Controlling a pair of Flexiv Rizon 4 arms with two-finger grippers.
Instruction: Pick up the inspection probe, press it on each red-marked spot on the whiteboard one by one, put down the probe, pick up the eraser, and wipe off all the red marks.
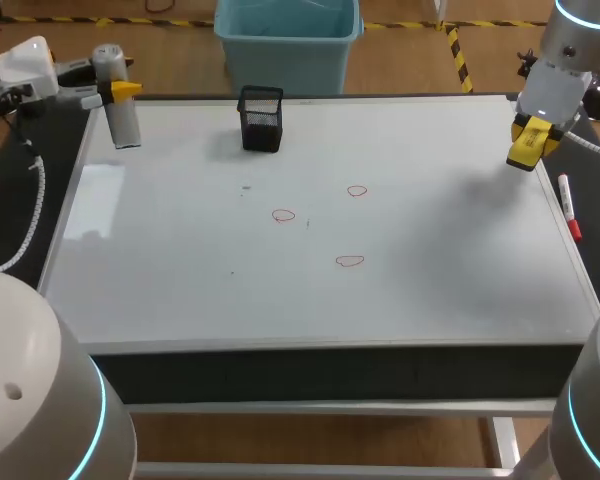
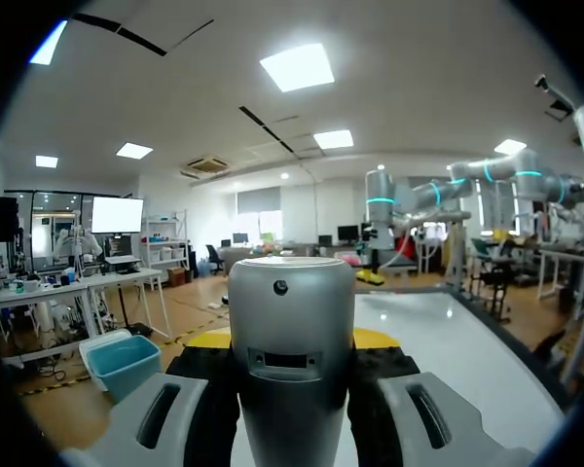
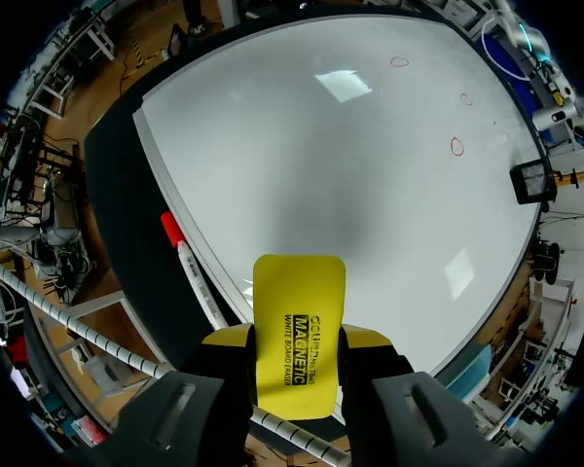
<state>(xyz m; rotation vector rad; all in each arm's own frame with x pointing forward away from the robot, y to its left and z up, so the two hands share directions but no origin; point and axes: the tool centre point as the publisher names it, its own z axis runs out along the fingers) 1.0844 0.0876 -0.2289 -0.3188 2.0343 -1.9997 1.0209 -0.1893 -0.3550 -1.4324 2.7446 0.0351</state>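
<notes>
Left gripper (image 2: 294,342) clamped on the inspection probe (image 2: 292,331), a silver cylinder held upright over the far left corner of the whiteboard (image 1: 180,280); its lower end hangs clear of the surface. Right gripper (image 3: 297,341) pinches the yellow eraser (image 3: 298,331) from both sides, above the board's far right corner. Three red marks (image 1: 350,261) lie unwiped near the board's middle, well apart from both tools. Risks, as judged: with both tools in hand, the arms could meet over the middle, since the marks sit close together. If the eraser goes in first, spots vanish before the probe presses them. The probe body looks smooth and round, so a hard press could slide it up through the fingers. A tilted eraser would wipe on one edge and leave streaks. A marker (image 1: 568,208) lies along the right edge near the right arm, where a low sweep could knock it off. A black mesh holder (image 1: 261,118) stands near the left arm's likely path.
</notes>
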